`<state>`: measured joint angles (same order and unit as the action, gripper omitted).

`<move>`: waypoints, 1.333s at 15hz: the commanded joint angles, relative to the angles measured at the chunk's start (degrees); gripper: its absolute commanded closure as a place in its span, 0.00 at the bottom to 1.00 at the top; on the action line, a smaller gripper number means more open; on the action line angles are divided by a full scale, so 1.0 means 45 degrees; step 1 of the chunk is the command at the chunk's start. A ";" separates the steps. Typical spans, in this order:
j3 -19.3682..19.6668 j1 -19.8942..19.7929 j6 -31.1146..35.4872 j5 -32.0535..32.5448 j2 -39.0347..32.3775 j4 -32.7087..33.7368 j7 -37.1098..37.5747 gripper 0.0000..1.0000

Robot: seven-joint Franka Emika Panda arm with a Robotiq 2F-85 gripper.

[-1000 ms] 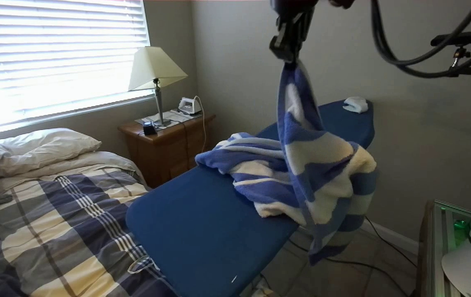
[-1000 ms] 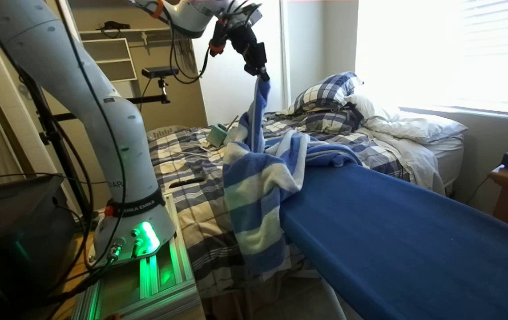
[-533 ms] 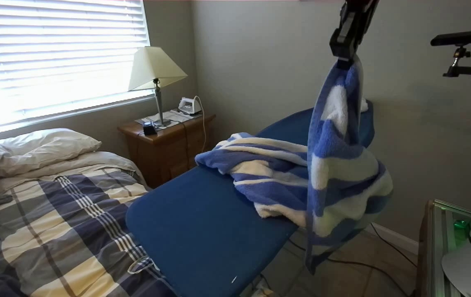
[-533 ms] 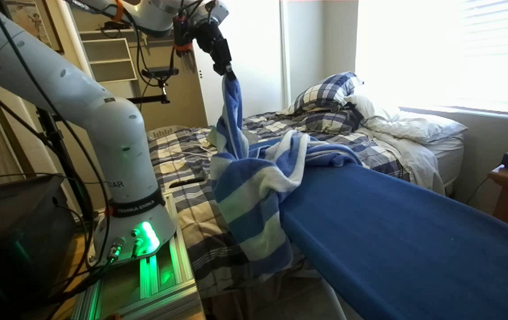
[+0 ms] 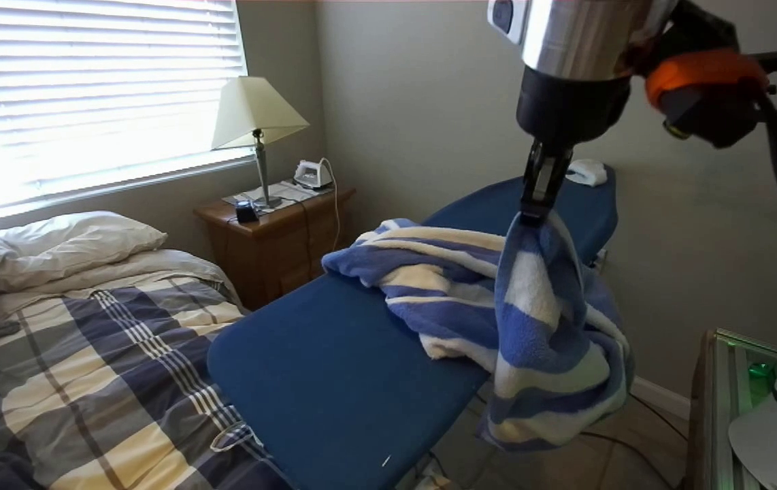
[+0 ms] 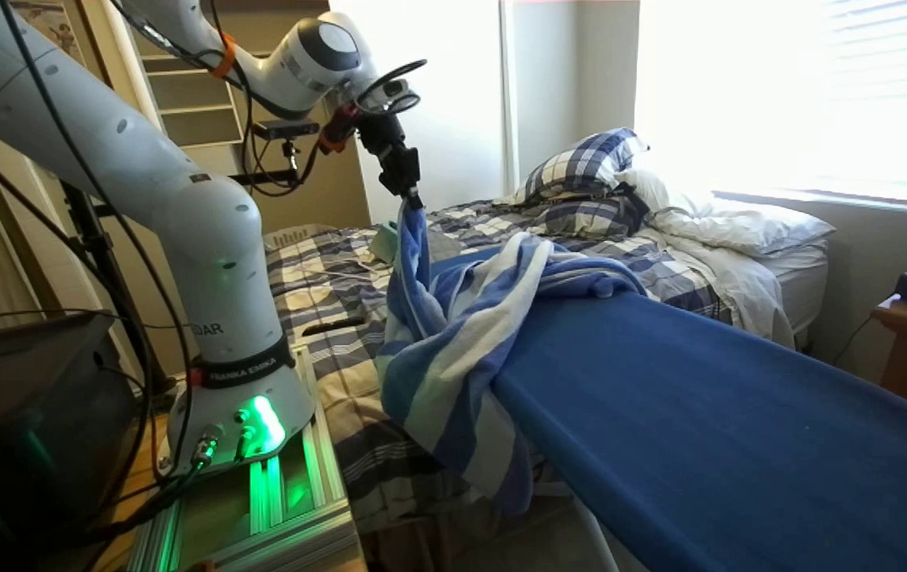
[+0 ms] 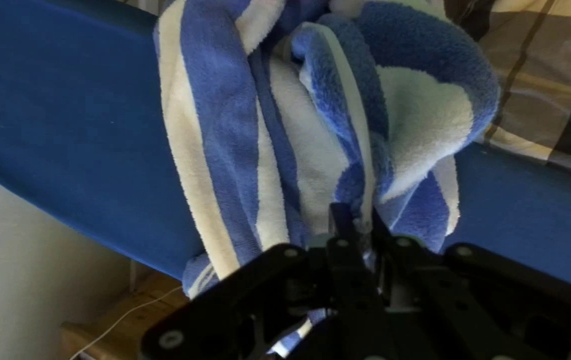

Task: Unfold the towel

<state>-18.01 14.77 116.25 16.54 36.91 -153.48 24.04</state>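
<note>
The blue and cream-white striped towel (image 5: 405,272) lies bunched across the blue padded board (image 5: 334,374), and part of it hangs over the side nearest the robot base. One edge of the towel (image 6: 414,238) is pulled up into a peak, pinched by my gripper (image 6: 415,200) above the board. My gripper (image 5: 535,212) points down, shut on that fold. In the wrist view the towel's edge runs between the fingertips of my gripper (image 7: 358,217), with loose folds of the towel (image 7: 225,125) spread below. Its inner folds are hidden.
A bed with a plaid cover (image 5: 123,381) stands beside the board. A wooden nightstand (image 5: 273,231) carries a lamp (image 5: 259,116) and an iron (image 5: 312,175). A small white item (image 5: 587,172) sits on the board's end. A camera on a stand (image 6: 287,129) is behind the arm.
My gripper has moved toward the robot base, then come down with the towel edge still in it. The raised peak is shorter and the hanging part has swung and bunched.
</note>
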 commanded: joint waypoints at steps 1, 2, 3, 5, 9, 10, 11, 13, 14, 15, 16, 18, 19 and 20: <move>0.0275 -0.0182 0.2123 -0.0457 -0.1427 -0.0168 -0.1062 0.98; 0.0342 -0.0168 0.2726 -0.0535 -0.1848 -0.0145 -0.1332 0.98; 0.0317 -0.0213 0.3152 -0.0480 -0.2317 -0.0002 -0.1511 0.98; 0.0310 -0.0209 0.4189 -0.0395 -0.3164 0.0201 -0.2008 0.98; -0.0034 -0.0873 0.4590 0.0332 -0.4043 0.0749 -0.1384 0.59; -0.0282 -0.1414 0.4455 0.1118 -0.3737 0.0783 -0.0402 0.53; -0.0315 -0.1700 0.4333 0.1454 -0.3573 0.0901 0.0119 0.45; -0.0329 -0.2310 0.4222 0.2169 -0.3399 0.1151 0.0959 0.31; -0.0297 -0.2618 0.4138 0.2451 -0.3393 0.1282 0.1340 0.25; -0.0276 -0.2953 0.4109 0.2789 -0.3447 0.1428 0.1714 0.19; -0.0199 -0.3221 0.4189 0.3004 -0.3596 0.1588 0.1961 0.10; -0.0120 -0.3777 0.4570 0.3597 -0.4048 0.1907 0.2461 0.00; -0.0062 -0.4021 0.4801 0.3887 -0.4315 0.2090 0.2765 0.00; 0.0140 -0.4063 0.5159 0.3799 -0.4594 0.2249 0.2724 0.00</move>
<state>-18.25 -1.48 136.57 30.79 20.12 -146.11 32.93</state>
